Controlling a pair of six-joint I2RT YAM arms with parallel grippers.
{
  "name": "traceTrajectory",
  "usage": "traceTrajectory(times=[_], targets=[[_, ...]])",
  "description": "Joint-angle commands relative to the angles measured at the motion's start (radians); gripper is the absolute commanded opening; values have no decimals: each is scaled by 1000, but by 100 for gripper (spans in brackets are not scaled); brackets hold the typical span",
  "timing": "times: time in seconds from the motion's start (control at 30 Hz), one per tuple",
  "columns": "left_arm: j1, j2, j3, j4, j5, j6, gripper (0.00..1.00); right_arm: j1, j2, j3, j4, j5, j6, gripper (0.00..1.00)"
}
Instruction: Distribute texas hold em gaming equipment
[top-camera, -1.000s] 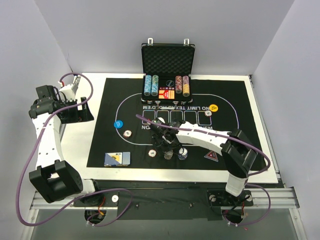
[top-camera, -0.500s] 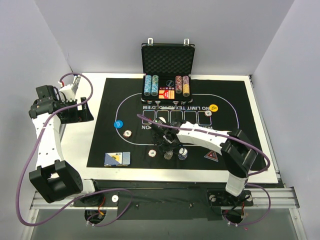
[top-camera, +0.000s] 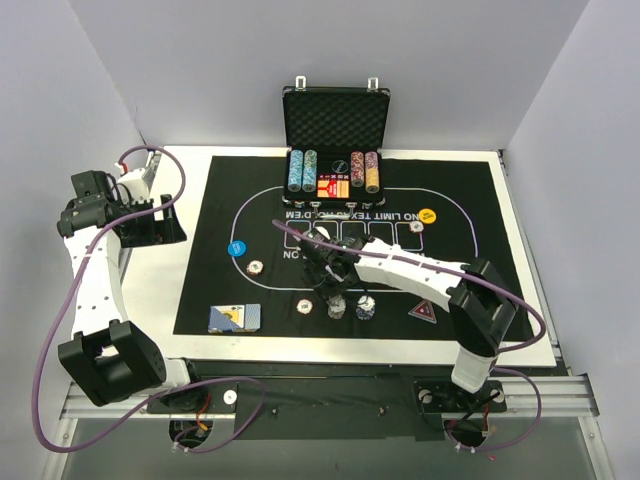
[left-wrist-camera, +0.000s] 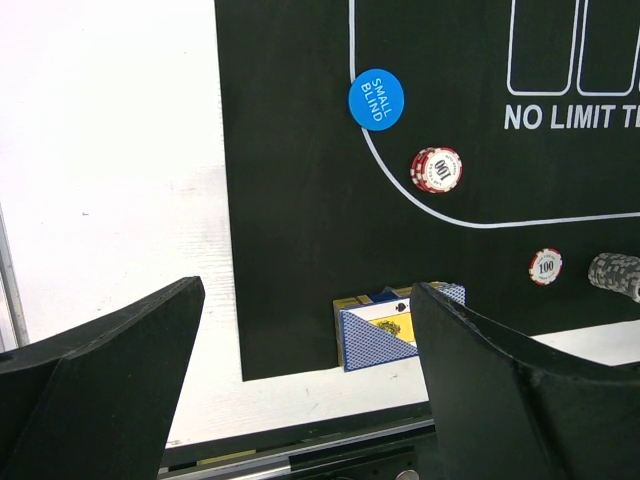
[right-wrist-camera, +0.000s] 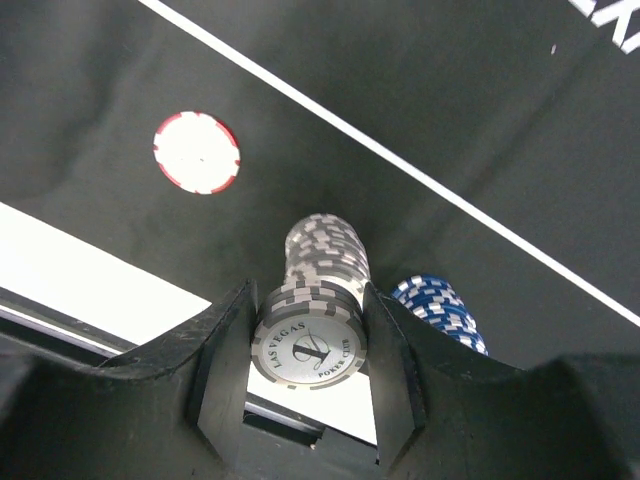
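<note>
mat (top-camera: 215, 280): matt black cloth
grey chips (right-wrist-camera: 308, 345): smooth, slightly glossy plastic
case lining (top-camera: 335, 120): dimpled foam
right fingers (right-wrist-camera: 225, 360): matt black plastic

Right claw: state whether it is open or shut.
Shut on the grey chip stack: in the right wrist view, both fingers of the right claw sit flush against the top chips' edges, no gap showing.

Looks down past the wide-open left hand (left-wrist-camera: 305, 300) onto a black mat (left-wrist-camera: 290, 200) on a white tabletop (left-wrist-camera: 110, 180). Shows a blue disc (left-wrist-camera: 376, 98) reading SMALL BLIND, a red-white chip (left-wrist-camera: 437, 169) just below, a second chip (left-wrist-camera: 545, 266) lower right, a grey stack (left-wrist-camera: 615, 272) at the right edge. Finds blue-backed cards (left-wrist-camera: 390, 332) at the mat's near edge.
</note>
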Motion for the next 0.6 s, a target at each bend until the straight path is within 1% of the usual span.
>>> traceTrajectory(times=[0.0,0.13,0.17,0.2,0.23,0.27,0.3,0.33,0.43,0.57], targets=[[13,-26,19,5,15,10,96,11,-30,115,-53,19,-10,34],[13,-20,13,14,25,5,96,14,69,239,-59,13,-18,33],[14,-17,13,21,23,1,96,17,115,305,-66,13,-19,33],[13,-10,16,21,25,-2,96,17,149,336,-69,13,-19,33],[14,-8,16,16,29,-4,96,17,214,414,-82,21,-16,33],[13,-2,16,16,32,-5,96,16,277,452,-89,19,-15,32],[13,-2,16,15,37,-5,96,19,314,535,-98,18,-15,32],[13,-3,13,15,37,-5,96,19,377,580,-105,18,-16,32],[13,-6,10,18,29,-1,96,16,479,734,-115,10,-16,32],[14,-6,8,11,26,10,96,7,588,854,-114,7,-4,32]])
